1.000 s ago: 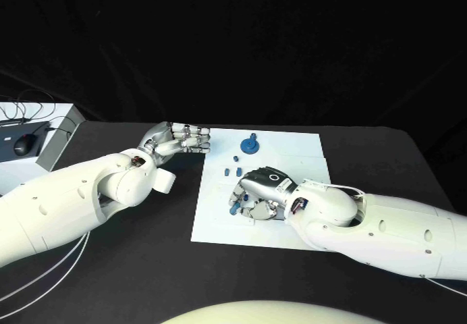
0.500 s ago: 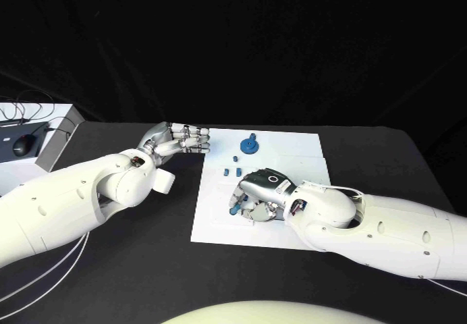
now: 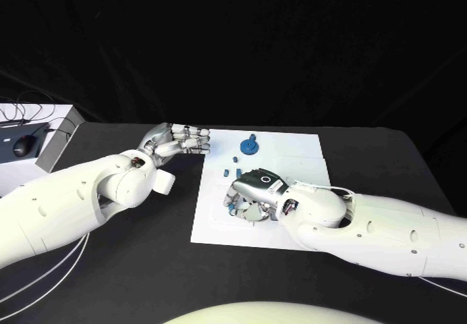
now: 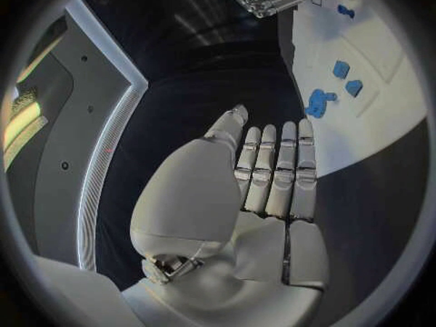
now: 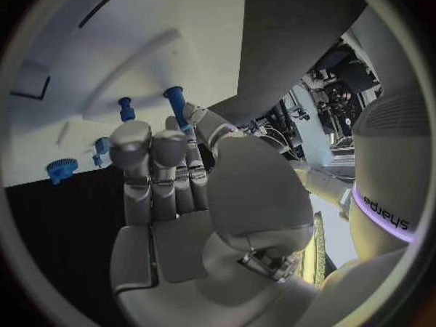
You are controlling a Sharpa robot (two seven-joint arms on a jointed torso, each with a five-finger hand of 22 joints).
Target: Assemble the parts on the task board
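The white task board [image 3: 292,152] lies mid-table. A blue gear-shaped part [image 3: 250,144] stands near its far edge, with small blue pieces [image 3: 231,166] just in front of it. My right hand [image 3: 251,192] is low over the board's left half. In the right wrist view its thumb and a finger pinch a blue peg [image 5: 176,103], and another peg [image 5: 126,109] and the gear [image 5: 62,168] lie beyond. My left hand [image 3: 180,140] rests at the board's far left corner, fingers straight and holding nothing [image 4: 272,167]. The blue parts [image 4: 318,102] lie just past its fingertips.
A white box [image 3: 44,135] with a black mouse [image 3: 24,143] and cables stands at the table's far left. Bare black table [image 3: 127,256] stretches in front of the board.
My right hand has slid a little left across the board, the blue peg moving with it. The left hand has stayed put.
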